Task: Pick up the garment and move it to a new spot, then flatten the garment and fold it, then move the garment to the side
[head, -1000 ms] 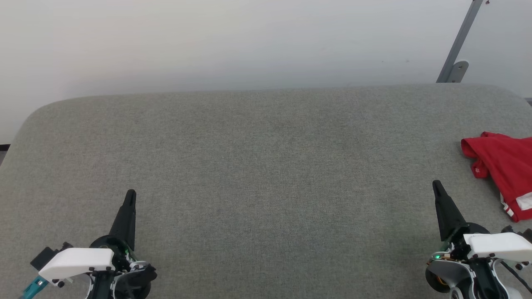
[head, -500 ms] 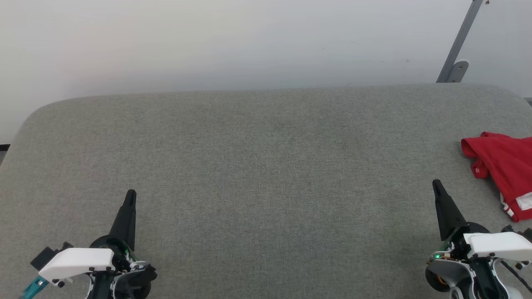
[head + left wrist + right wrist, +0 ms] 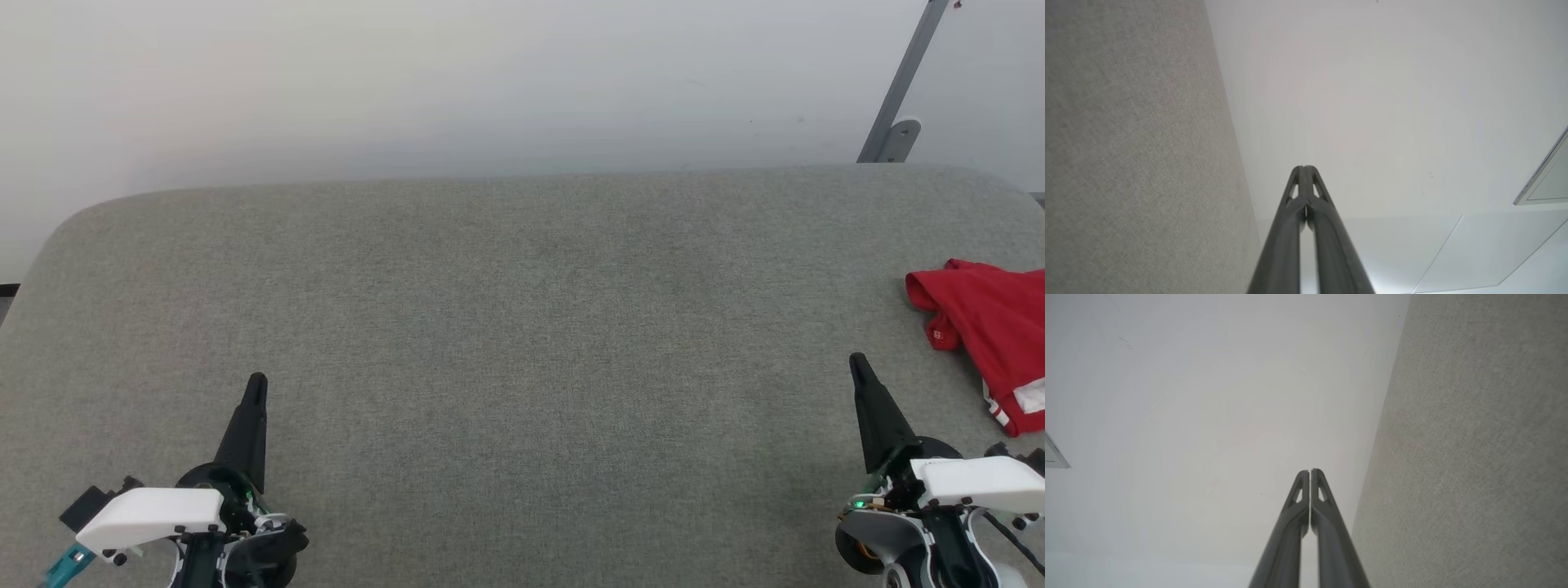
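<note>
Nothing had shifted in the last second: the red jersey (image 3: 992, 327) lay bunched at the tabletop's (image 3: 522, 327) right edge, while the left gripper (image 3: 256, 382) and right gripper (image 3: 856, 360) idled, jaws closed and empty.

Wide grey fabric-covered tabletop (image 3: 522, 327) here, corners rounded. Behind it runs a plain white wall (image 3: 408, 82), softly and evenly lit, with a slanted grey metal strut (image 3: 902, 90) rising at the right.

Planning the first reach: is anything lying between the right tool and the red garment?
Nothing visible does: bare grey table separates the shut right tool from the garment, crumpled at the head view's right edge.
</note>
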You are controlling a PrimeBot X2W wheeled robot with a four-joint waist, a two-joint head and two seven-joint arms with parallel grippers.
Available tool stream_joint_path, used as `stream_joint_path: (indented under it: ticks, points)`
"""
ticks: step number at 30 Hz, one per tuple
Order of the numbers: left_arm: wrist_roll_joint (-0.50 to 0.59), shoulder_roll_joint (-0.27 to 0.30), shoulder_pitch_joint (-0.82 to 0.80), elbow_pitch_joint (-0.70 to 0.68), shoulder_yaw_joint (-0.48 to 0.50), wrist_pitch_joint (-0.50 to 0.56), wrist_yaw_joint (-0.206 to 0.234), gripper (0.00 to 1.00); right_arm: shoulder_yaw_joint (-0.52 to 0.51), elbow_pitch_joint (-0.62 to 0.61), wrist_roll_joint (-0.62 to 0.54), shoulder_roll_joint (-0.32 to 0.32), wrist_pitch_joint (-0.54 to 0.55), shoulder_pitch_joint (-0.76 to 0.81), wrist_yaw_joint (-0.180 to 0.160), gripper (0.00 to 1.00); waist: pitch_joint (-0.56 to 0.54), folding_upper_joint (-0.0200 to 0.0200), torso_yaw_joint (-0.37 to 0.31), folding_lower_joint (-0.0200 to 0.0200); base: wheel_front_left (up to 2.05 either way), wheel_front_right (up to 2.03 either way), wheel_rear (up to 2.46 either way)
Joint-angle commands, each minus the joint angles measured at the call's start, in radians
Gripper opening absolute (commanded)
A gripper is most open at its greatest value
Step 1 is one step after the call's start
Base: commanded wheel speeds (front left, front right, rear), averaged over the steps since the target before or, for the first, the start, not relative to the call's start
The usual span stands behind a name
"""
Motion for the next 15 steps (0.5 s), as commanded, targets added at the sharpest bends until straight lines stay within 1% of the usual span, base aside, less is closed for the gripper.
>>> stream_joint_path:
  ticks: [1, 15]
  points:
    - [0.001, -0.001, -0.011, 0.000, 0.003, 0.004, -0.005, 0.00, 0.000, -0.002, 0.004, 0.002, 0.001, -0.005, 0.000, 0.00, 0.000, 0.0000, 0.000, 0.0000, 0.00, 0.00, 0.00]
    - [0.003, -0.002, -0.012, 0.000, 0.004, 0.005, -0.005, 0.00, 0.000, -0.002, 0.004, 0.002, 0.001, -0.005, 0.000, 0.00, 0.000, 0.0000, 0.000, 0.0000, 0.00, 0.00, 0.00]
